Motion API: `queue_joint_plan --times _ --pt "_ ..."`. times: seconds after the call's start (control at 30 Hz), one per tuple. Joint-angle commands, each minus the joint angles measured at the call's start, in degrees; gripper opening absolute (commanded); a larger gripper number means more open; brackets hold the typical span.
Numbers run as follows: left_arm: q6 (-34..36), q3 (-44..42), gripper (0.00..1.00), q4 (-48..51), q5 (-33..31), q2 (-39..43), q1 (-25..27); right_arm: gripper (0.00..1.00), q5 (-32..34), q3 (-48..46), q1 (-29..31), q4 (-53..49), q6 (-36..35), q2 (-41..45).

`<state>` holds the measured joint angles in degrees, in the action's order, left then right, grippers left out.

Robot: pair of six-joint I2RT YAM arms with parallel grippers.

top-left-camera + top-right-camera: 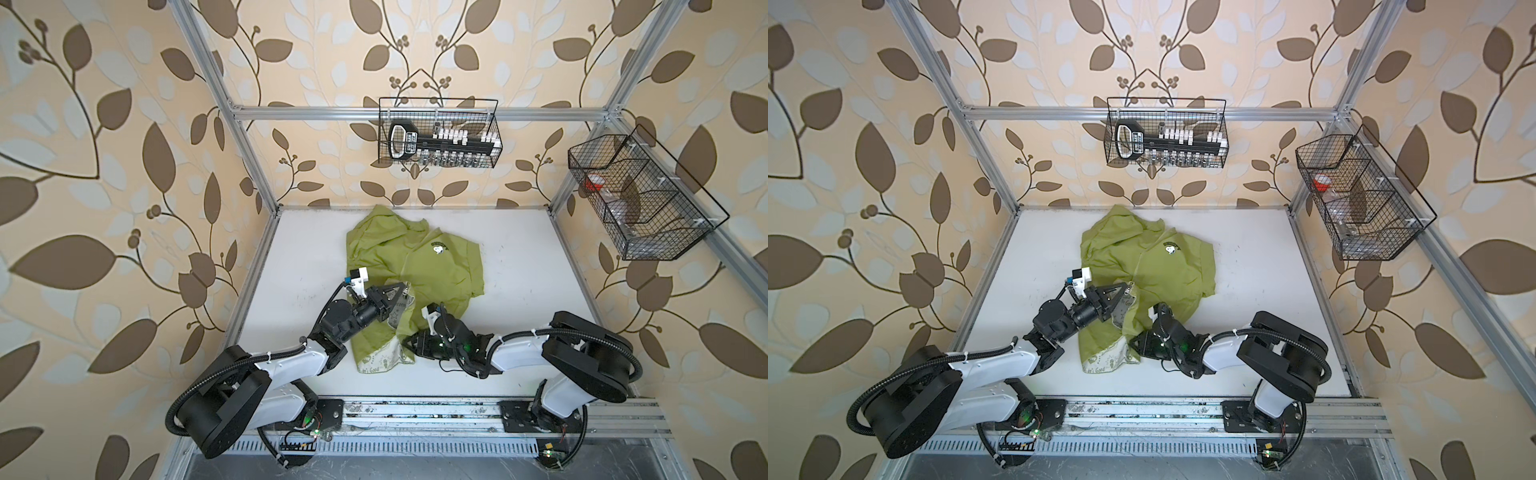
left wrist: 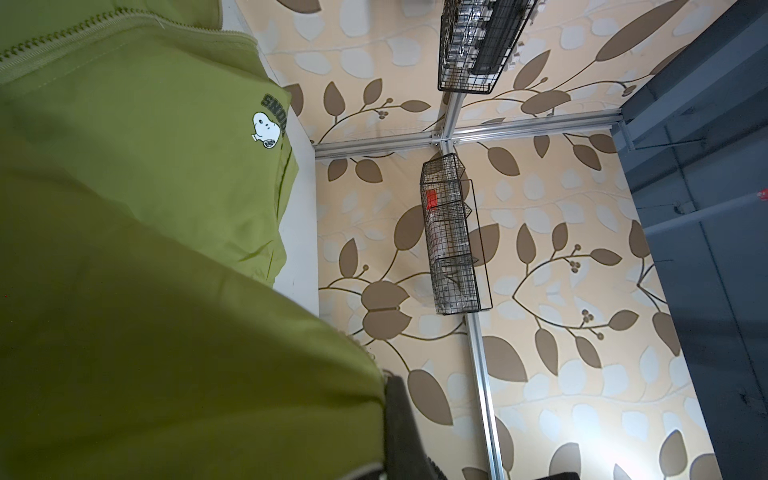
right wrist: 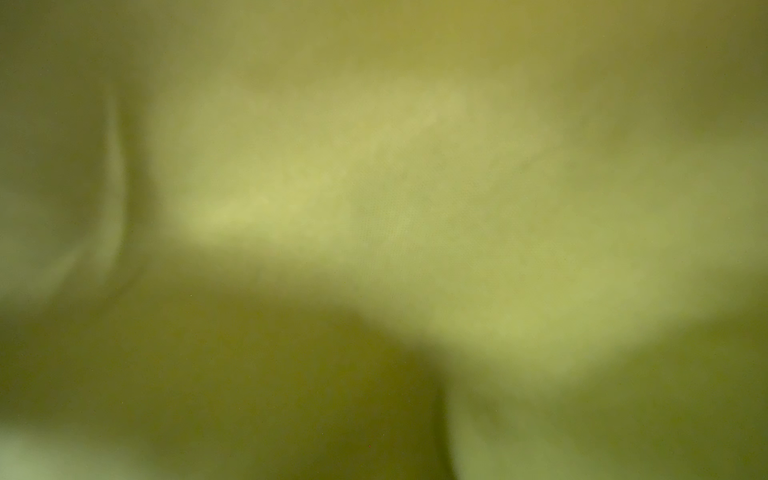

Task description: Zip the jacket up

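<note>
In the middle of the white tabletop (image 1: 540,299) lies the lime-green jacket (image 1: 436,274), crumpled, with its hood toward the back wall and its Snoopy print (image 1: 439,248) facing up in both top views. The left fingers (image 1: 395,291) are closed on the jacket's front edge and hold it raised off the tabletop, so the white printed lining (image 1: 397,316) shows just below them. In the left wrist view a run of zipper teeth (image 2: 62,37) follows one green edge. The right fingers (image 1: 409,341) sit low at the near hem, their tips under a fold of fabric. Whether they are open or gripping cannot be told, as the right wrist view shows only blurred green cloth. Two wire baskets (image 1: 440,133) hang on the walls.
</note>
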<state>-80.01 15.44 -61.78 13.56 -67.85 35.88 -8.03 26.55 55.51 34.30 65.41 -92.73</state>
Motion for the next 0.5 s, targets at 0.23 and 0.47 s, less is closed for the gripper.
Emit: queue_joint_plan --times 0.23,0.47 --pt "1.45 -1.02 0.00 1.88 1.56 4.44 -0.56 0.59 8.44 -4.78 1.70 -24.43 -9.50 22.61" --pt "1.93 -2.51 0.00 3.23 1.55 5.58 -0.57 0.64 22.34 2.37 1.63 -49.78 -20.89 38.47"
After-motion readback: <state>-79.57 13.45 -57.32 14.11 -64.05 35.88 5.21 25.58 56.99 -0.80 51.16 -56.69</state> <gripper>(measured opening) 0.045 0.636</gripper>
